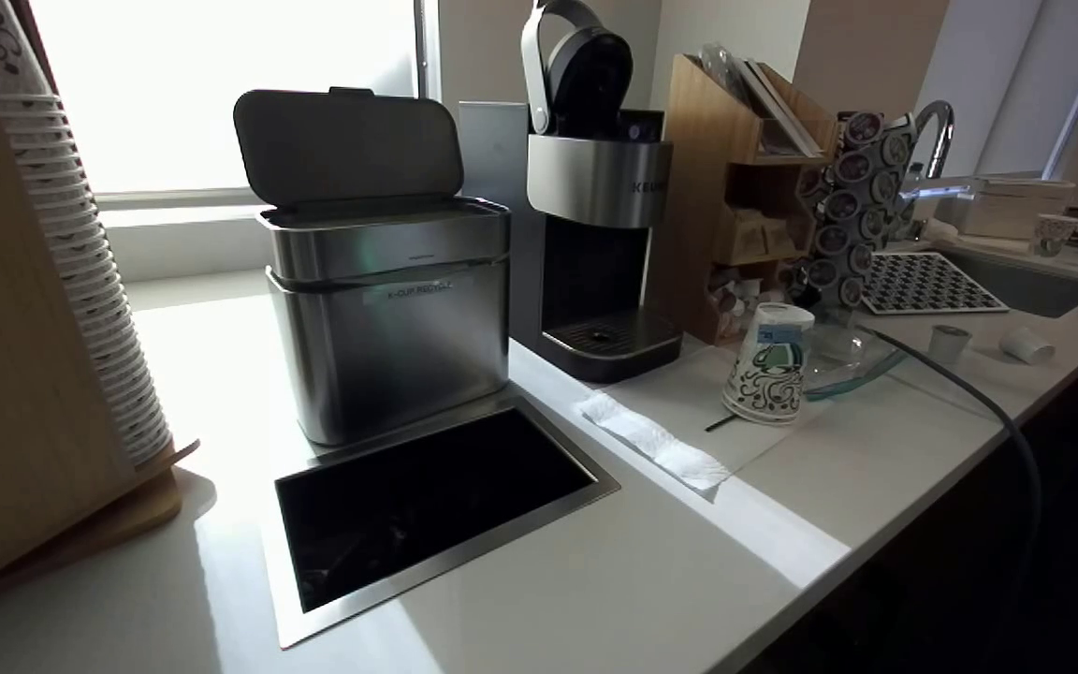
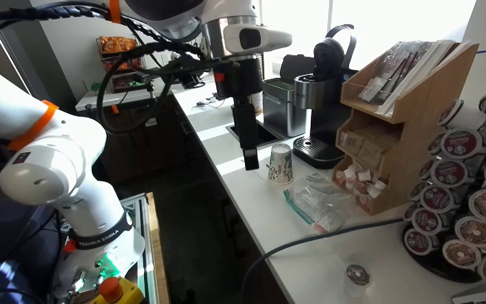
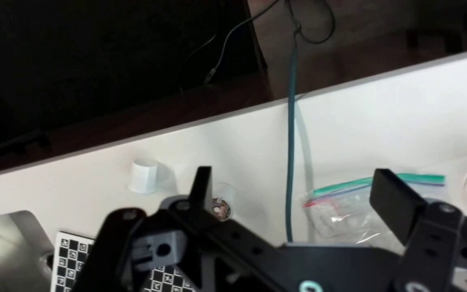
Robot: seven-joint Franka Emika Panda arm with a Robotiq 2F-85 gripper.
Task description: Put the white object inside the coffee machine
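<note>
The coffee machine point(image 1: 600, 183) is a silver and black pod brewer with its black head swung up open; it also shows in an exterior view point(image 2: 317, 93). A small white pod point(image 3: 143, 176) stands or lies near the counter's front edge, also seen in an exterior view point(image 1: 1026, 346). A whitish pod with a printed lid point(image 3: 222, 205) is near it, partly behind a finger in the wrist view; it shows in both exterior views point(image 1: 949, 344) point(image 2: 357, 279). My gripper point(image 3: 292, 174) is wide open and empty, above the counter, beside the paper cup in an exterior view point(image 2: 251, 160).
An upside-down paper cup point(image 2: 281, 164) and a plastic bag point(image 2: 319, 198) lie near the machine. A dark cable point(image 2: 310, 239) crosses the counter. A steel bin point(image 1: 399, 346), a wooden organizer point(image 2: 411, 126), a pod carousel point(image 2: 458, 202) and a counter opening point(image 1: 436, 505) are around.
</note>
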